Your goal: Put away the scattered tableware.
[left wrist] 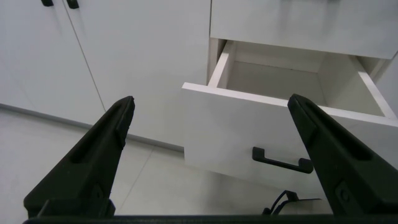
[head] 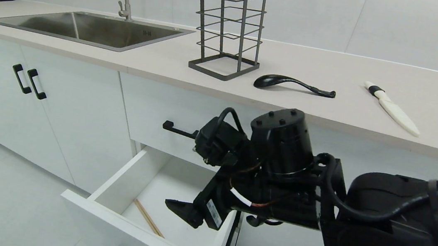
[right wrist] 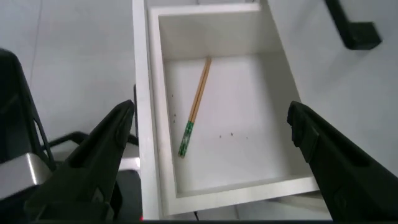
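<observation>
My right hand [right wrist: 210,111] hangs over the open drawer [head: 111,181], its fingers spread wide with nothing between them. A pair of chopsticks [right wrist: 194,106] lies on the drawer floor below, green tips towards the drawer front. My left hand [left wrist: 210,99] is just as wide open and just as empty, held low in front of the drawer, facing its black handle [left wrist: 281,163]. Up on the table [head: 334,66] a black spoon [head: 290,83] lies just beside the wire rack [head: 230,28] (bowl end nearest it), and a white knife [head: 392,108] lies well apart to the right.
</observation>
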